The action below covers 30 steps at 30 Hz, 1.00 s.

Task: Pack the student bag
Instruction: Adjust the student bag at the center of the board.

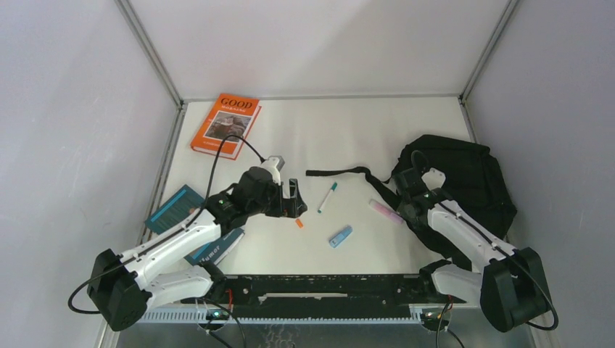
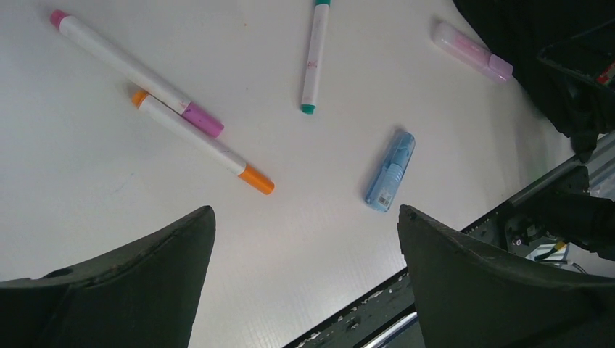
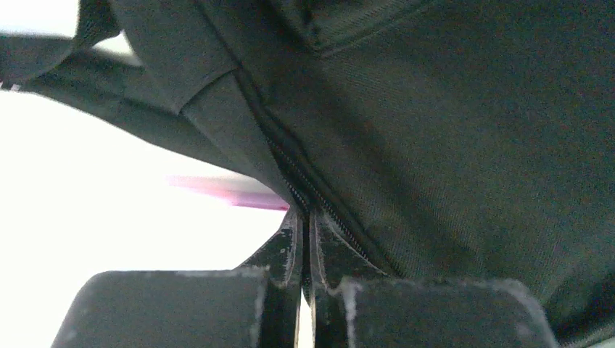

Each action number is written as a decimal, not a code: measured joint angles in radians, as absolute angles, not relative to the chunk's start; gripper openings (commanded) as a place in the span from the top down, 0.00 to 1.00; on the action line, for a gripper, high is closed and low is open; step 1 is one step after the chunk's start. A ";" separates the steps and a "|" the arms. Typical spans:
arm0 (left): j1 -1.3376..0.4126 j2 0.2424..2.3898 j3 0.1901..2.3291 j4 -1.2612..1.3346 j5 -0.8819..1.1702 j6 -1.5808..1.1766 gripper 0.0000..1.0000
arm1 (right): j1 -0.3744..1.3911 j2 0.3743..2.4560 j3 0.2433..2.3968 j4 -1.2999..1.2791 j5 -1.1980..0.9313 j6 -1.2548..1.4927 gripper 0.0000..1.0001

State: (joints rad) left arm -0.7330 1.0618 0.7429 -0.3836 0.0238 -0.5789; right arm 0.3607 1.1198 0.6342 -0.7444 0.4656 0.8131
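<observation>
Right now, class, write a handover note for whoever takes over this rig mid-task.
Left hand: open, above the pens on the table.
Right hand: shut on the student bag at its zip line.
Done: nothing seen packed; the zip looks closed where it shows.
To do: open the bag, then load the pens and the books lying on the left side.

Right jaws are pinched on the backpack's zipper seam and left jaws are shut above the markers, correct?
No. The left gripper has its jaws wide open above the markers, as the left wrist view shows. The right gripper is pinched on the backpack at its zipper seam.
</observation>
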 measured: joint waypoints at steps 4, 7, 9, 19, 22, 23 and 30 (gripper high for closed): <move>-0.733 1.062 0.743 -0.390 0.019 -0.579 0.00 | 0.355 1.136 0.641 -0.660 0.393 0.783 1.00; -0.733 1.061 0.743 -0.400 0.003 -0.581 0.00 | 0.353 1.187 0.661 -0.598 0.325 0.795 1.00; -0.733 1.061 0.743 -0.405 -0.004 -0.585 0.00 | 0.353 1.228 0.672 -0.543 0.268 0.826 1.00; -0.733 1.039 0.743 -0.430 -0.021 -0.596 0.00 | 0.353 1.511 0.902 -0.370 0.101 1.003 1.00; -0.733 1.015 0.743 -0.437 -0.023 -0.601 0.00 | 0.347 1.612 0.995 -0.327 0.076 1.058 1.00; -0.733 1.010 0.743 -0.439 -0.023 -0.603 0.00 | 0.346 1.645 1.023 -0.316 0.068 1.071 1.00; -0.734 0.981 0.743 -0.467 -0.025 -0.612 0.00 | 0.310 1.795 1.182 -0.283 -0.049 1.044 0.25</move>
